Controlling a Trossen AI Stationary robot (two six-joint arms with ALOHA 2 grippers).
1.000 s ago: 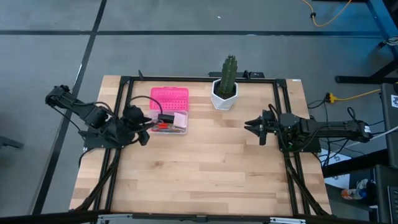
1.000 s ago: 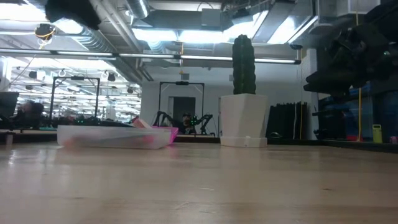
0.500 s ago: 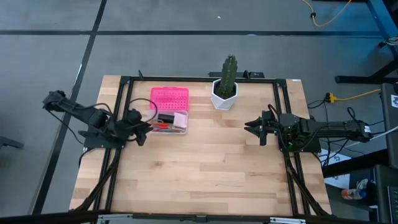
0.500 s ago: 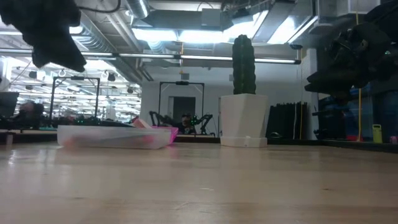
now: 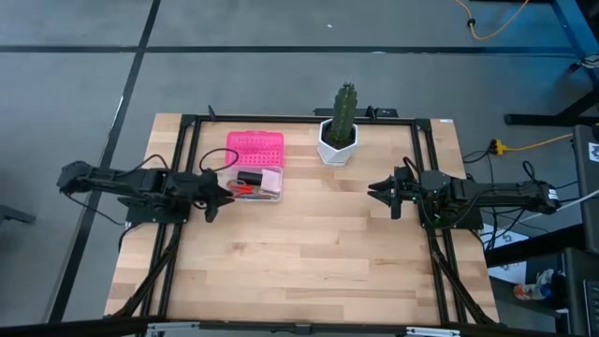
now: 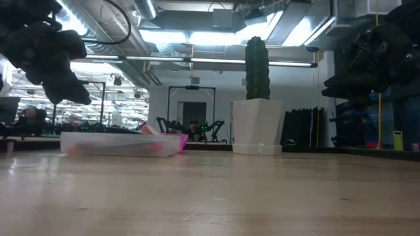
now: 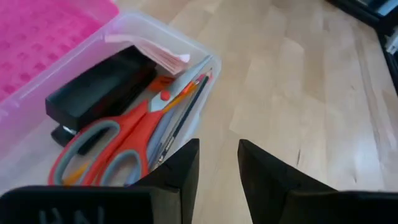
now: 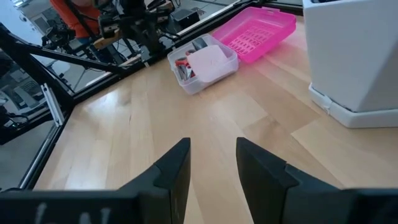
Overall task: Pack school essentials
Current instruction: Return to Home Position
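The clear box (image 5: 256,183) stands on the table's far left part. In it the left wrist view shows the red-handled scissors (image 7: 106,148), the black oblong block (image 7: 99,87), the pink square pad (image 7: 159,51), the orange pencil and thin pens (image 7: 186,102) and a tiny orange-red piece (image 7: 164,95). My left gripper (image 5: 219,193) (image 7: 217,167) hovers open and empty just left of the box's near corner. My right gripper (image 5: 379,190) (image 8: 211,163) waits open over the table's right part, pointing left.
The pink lid (image 5: 255,146) lies flat on the table against the box's far side. The cactus in a white pot (image 5: 339,126) stands at the far edge, near the middle. Bare wood stretches across the table's middle and near half (image 5: 309,262).
My left arm has sunk from a raised, bent pose to a low, stretched one. Its gripper has come down beside the box and shifted slightly toward the near edge. In the low view the arm drops into sight at the upper left. The box has stayed put.
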